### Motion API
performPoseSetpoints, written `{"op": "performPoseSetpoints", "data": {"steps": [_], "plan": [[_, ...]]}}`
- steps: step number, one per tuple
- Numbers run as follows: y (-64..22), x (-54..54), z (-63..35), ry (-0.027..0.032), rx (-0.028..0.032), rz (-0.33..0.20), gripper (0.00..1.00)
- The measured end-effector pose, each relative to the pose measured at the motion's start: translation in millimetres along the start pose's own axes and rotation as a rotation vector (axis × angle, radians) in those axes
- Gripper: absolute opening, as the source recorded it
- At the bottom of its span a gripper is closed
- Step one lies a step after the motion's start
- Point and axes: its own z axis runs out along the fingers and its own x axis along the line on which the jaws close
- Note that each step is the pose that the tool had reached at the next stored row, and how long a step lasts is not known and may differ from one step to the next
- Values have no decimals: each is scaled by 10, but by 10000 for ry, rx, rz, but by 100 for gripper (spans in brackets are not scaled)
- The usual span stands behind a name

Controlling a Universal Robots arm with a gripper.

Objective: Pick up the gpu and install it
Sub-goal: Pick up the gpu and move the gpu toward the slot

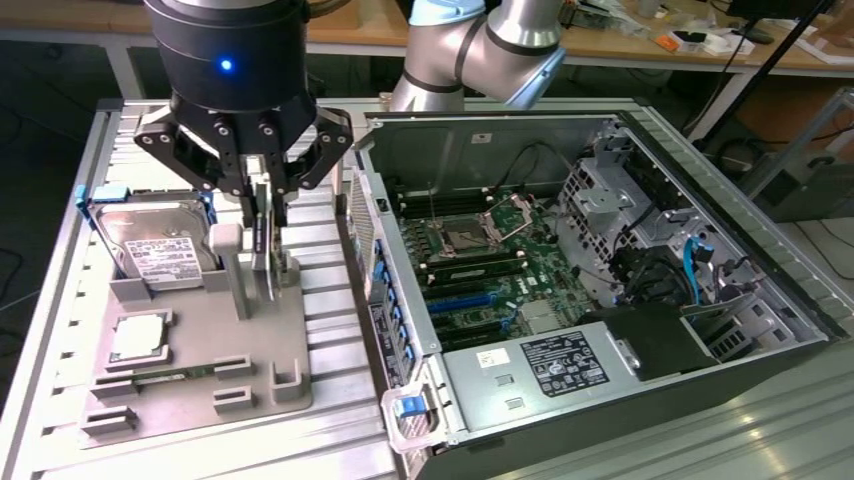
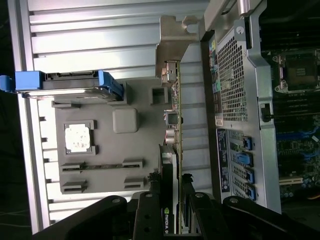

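Right now my gripper [image 1: 268, 230] is down over the grey fixture tray [image 1: 287, 350], which sits on the counter [image 1: 334, 440] just beside the open computer case [image 1: 481, 135], on the side of the case's perforated rear panel. The gpu [image 2: 175, 125] stands on its long edge in that tray, parallel to the rear panel and nearer to the case than anything else on the tray. Its pale metal bracket [image 2: 175, 45] is at the end away from me.

My two fingers come down one on each flat face of the card, at the end opposite the bracket, and as far as both views show they are pressed together on it: a clamp on the gpu, not a loose straddle. Standing the card on edge is what makes this possible — both faces are exposed to me, and the contact edge points down as it would for a slot. I cannot tell whether the lower edge is resting in the tray's holder or has just cleared it.

Farther from the case, the hard drive [image 1: 158, 250] leans in its blue-handled cradle and a processor chip [image 1: 139, 337] lies flat in its pocket, both untouched. Inside the case the motherboard [image 1: 494, 270] lies open to view — no card stands in it, so the install is not yet done.
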Motion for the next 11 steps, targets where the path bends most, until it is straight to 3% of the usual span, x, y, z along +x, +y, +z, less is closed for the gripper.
{"op": "performPoseSetpoints", "data": {"steps": [11], "plan": [[4,-3,-93,46,4,1,27]]}}
